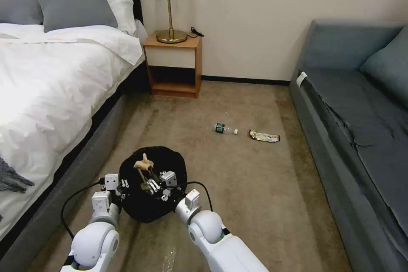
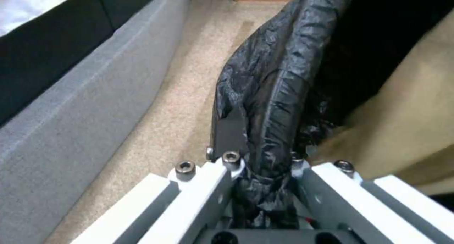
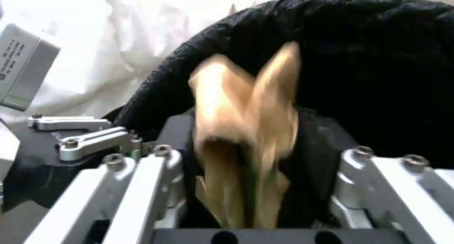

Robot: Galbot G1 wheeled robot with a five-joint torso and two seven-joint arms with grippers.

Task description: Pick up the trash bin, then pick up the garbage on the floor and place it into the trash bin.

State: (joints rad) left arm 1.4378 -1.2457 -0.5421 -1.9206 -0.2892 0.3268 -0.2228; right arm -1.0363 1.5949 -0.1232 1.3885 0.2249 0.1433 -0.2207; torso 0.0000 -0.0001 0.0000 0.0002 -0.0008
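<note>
Right hand (image 3: 246,187) releases paper bag (image 3: 246,105) | left hand (image 2: 265,166) grips trash bin (image 2: 279,88) rim

Bedroom, home or hotel type. Bed (image 1: 51,76) with white linen and grey pillows (image 1: 72,0) along the left wall. Wooden nightstand (image 1: 173,66) beside it carries a brass lamp (image 1: 169,4). Grey-blue sofa (image 1: 361,106) along the right side. Beige carpet (image 1: 255,187) covers the floor between.

My right hand (image 1: 149,187) releases the crumpled brown paper bag (image 1: 143,164) over the trash bin (image 1: 153,182). My left hand (image 1: 121,185) grips its rim beside it.
</note>
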